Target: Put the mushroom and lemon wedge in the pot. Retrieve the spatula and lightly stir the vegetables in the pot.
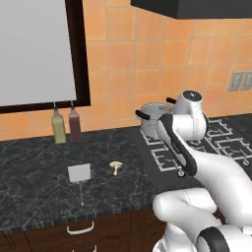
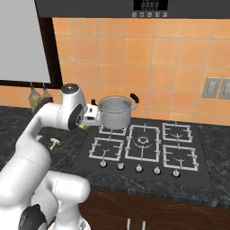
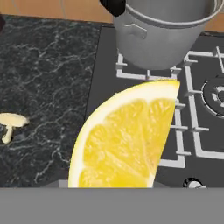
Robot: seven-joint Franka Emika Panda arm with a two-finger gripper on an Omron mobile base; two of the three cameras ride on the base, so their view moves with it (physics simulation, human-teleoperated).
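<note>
now | pot (image 2: 114, 112) on stove | lemon wedge (image 3: 127, 138) outside, in end effector

Base views flank pot (image 1: 153, 119), hand view close

You'll see the dark marbled table (image 1: 29, 167) carrying the mushroom (image 1: 116, 166), spatula (image 1: 79, 175) and two bottles (image 1: 66, 126); the pot (image 2: 115, 112) sits on the hob (image 2: 143, 146) to the right.

- In the hand view, the grey gripper band at the bottom is hiding the lemon wedge's lower part from you.
- The pot (image 3: 164, 30) is getting cut off by the hand view's top edge.
- In the left base view, the arm is covering much of the pot (image 1: 150, 118).
</note>
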